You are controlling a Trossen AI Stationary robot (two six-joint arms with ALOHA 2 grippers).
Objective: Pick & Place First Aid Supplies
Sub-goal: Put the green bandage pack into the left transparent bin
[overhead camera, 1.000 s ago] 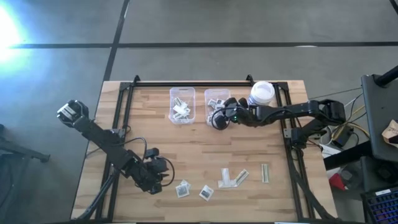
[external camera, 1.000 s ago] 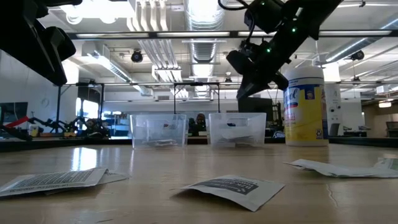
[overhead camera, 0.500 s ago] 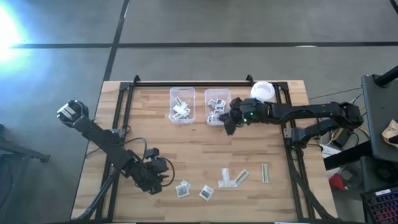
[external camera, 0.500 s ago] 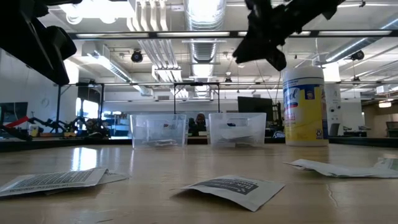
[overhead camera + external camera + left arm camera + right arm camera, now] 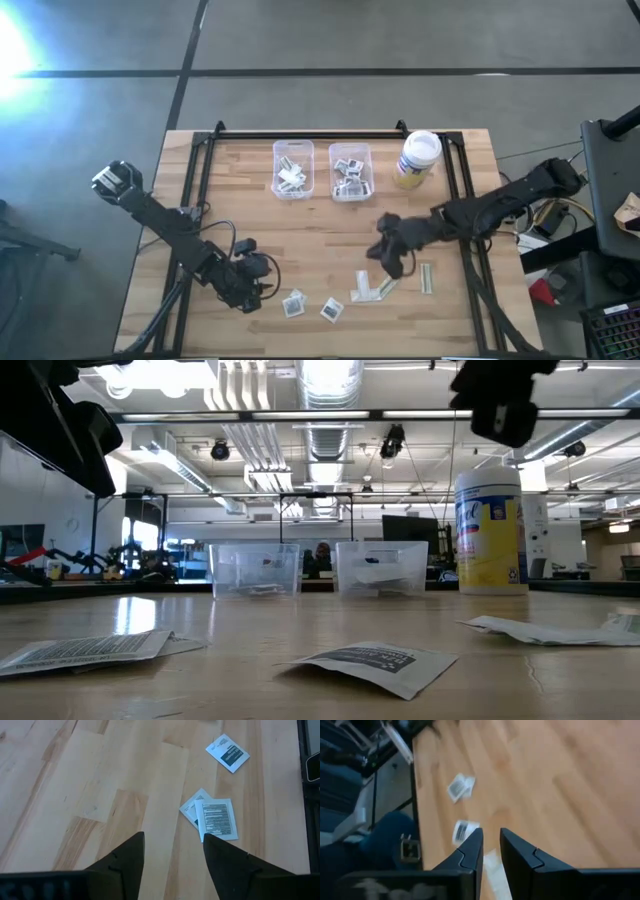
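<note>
A: From above, where are the packets?

B: Two square white packets [image 5: 294,304] overlap near the tabletop's [image 5: 230,200] front edge, a third [image 5: 331,310] lies just beside them, crossed pale strips [image 5: 372,288] lie further right, and one narrow strip [image 5: 426,278] lies alone beyond those. More packets fill the two clear bins [image 5: 293,168] near the back edge, with a white-lidded jar [image 5: 419,158] toward the back right corner.

A: And the claws?

B: The left claw [image 5: 262,283] hangs above the table by the front left, just beside the overlapping pair. The right claw [image 5: 388,258] hovers above the crossed strips.

A: The level view?

B: A dark-printed packet [image 5: 372,663] lies close in front, another [image 5: 85,649] at the left, the bins [image 5: 254,569] behind.

A: Left wrist?

B: The left claw's [image 5: 172,851] jaws stand wide, holding nothing; the overlapping packets [image 5: 212,817] lie just ahead, another [image 5: 228,752] farther off.

A: Right wrist?

B: The right claw's [image 5: 491,845] jaws are narrow, with only a slim gap and nothing in it; blurred packets [image 5: 461,787] lie on the wood below.
</note>
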